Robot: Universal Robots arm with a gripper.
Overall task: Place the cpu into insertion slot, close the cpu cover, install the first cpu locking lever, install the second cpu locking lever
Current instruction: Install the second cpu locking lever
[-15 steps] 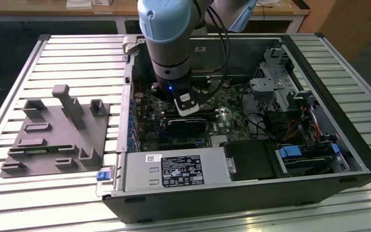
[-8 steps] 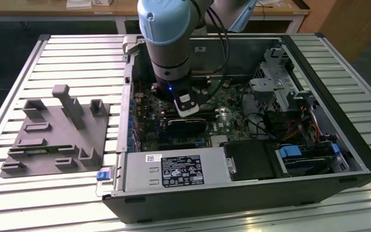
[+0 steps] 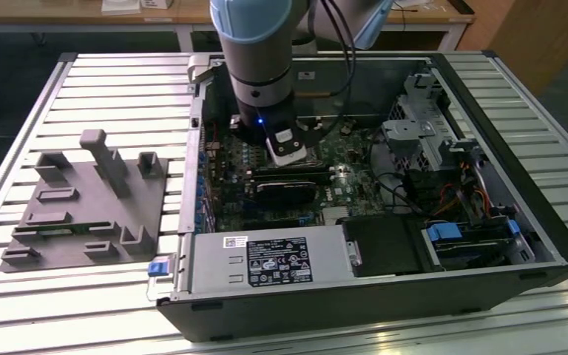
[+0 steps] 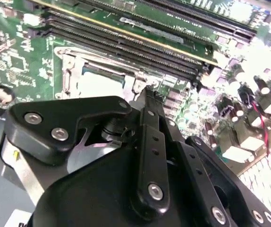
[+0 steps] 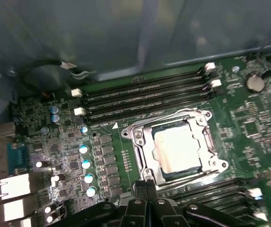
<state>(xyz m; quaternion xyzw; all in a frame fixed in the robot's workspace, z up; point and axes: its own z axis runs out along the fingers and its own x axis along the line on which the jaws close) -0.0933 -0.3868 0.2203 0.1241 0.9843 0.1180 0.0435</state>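
Observation:
In the first wrist view the cpu (image 5: 177,150), a pale silvery square, lies in the insertion slot (image 5: 138,135) on the green board. The silvery cpu cover (image 5: 145,152) lies flat around it, with the chip showing through its window. A thin metal lever (image 5: 171,117) runs along the socket's edge by the memory slots. My gripper (image 5: 147,187) is at the socket's opposite edge, black fingers pressed together with nothing seen between them. In the second wrist view the gripper (image 4: 149,92) tip is right beside the cpu (image 4: 100,84). In the exterior view the gripper (image 3: 289,151) reaches down into the open computer case.
Long black memory slots (image 5: 145,97) run beside the socket. A black card (image 3: 286,188), a labelled power-supply box (image 3: 264,260), a drive cage (image 3: 417,137) and cables (image 3: 461,196) crowd the case. A grey fixture (image 3: 86,200) stands on the slatted table at the exterior view's left.

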